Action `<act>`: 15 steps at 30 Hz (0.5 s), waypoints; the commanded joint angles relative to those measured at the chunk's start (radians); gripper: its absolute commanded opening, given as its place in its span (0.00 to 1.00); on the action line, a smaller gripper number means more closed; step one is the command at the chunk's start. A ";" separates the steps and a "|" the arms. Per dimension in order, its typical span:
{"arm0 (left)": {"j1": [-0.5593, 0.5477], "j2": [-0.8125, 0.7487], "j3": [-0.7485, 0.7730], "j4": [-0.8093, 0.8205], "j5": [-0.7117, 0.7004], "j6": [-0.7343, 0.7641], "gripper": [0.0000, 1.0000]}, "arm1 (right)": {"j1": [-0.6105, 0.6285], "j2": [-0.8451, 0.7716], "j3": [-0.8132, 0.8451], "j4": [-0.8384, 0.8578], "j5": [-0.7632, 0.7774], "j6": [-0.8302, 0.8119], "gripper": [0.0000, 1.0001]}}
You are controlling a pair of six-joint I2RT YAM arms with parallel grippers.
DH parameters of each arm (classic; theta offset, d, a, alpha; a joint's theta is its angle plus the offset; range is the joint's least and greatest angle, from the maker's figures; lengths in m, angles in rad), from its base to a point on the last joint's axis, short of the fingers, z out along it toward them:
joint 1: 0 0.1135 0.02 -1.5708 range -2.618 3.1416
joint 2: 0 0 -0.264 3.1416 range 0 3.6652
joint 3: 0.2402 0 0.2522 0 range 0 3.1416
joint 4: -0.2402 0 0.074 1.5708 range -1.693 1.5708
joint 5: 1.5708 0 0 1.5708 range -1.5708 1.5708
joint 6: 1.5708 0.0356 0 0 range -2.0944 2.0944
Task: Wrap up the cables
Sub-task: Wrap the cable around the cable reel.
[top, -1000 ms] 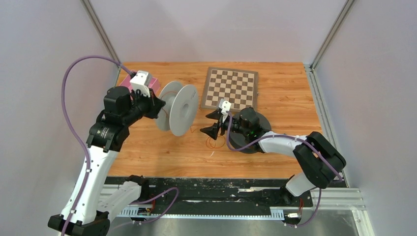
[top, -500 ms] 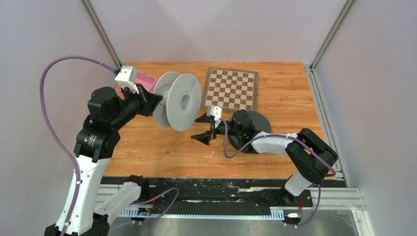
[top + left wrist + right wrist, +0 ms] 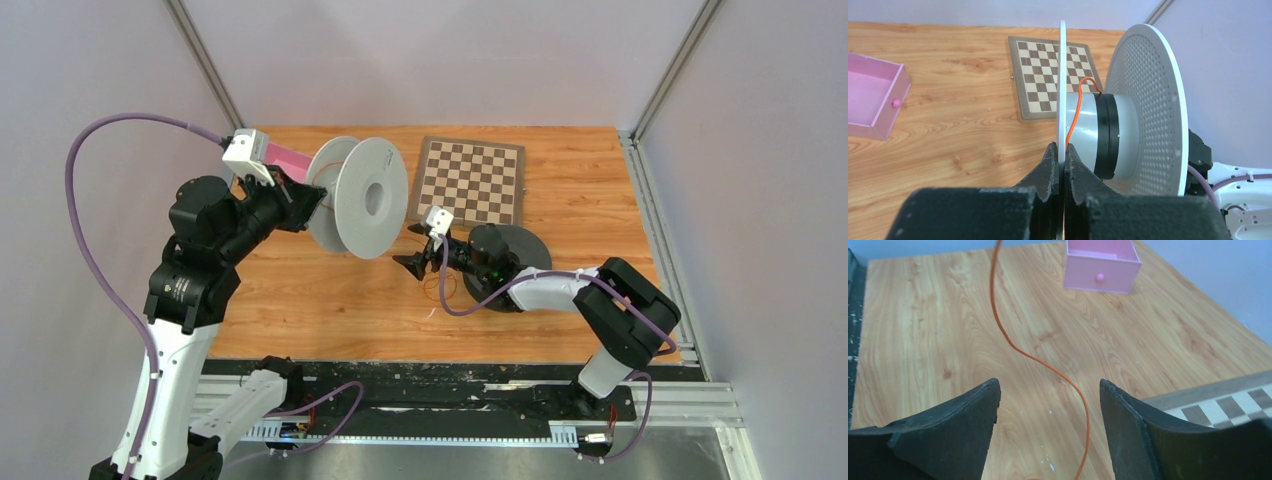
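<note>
My left gripper [image 3: 308,203] is shut on the thin rim of one flange of a grey spool [image 3: 371,198] and holds it tilted above the table. In the left wrist view the jaws [image 3: 1061,148] pinch the flange edge. The orange-red cable [image 3: 1074,117] runs from the spool's hub [image 3: 1087,132] down past the jaws. My right gripper [image 3: 417,262] is open, low over the table right of the spool. The orange-red cable [image 3: 1047,364] passes loosely between its fingers and loops on the wood [image 3: 446,285]. The pale yellow cable is not in view.
A chessboard [image 3: 472,180] lies at the back middle. A pink open drawer box [image 3: 291,160] sits at the back left, behind the spool. A black spool [image 3: 524,250] lies flat under my right arm. Grey walls close off the left, back and right sides.
My left arm has raised the grey spool and swung it back and left, turning its face more toward the camera. My right gripper has moved only slightly left, staying open.
</note>
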 commanded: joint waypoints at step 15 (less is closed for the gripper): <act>0.005 -0.001 -0.020 0.226 -0.149 -0.132 0.00 | 0.011 -0.027 -0.093 -0.168 0.039 0.145 0.13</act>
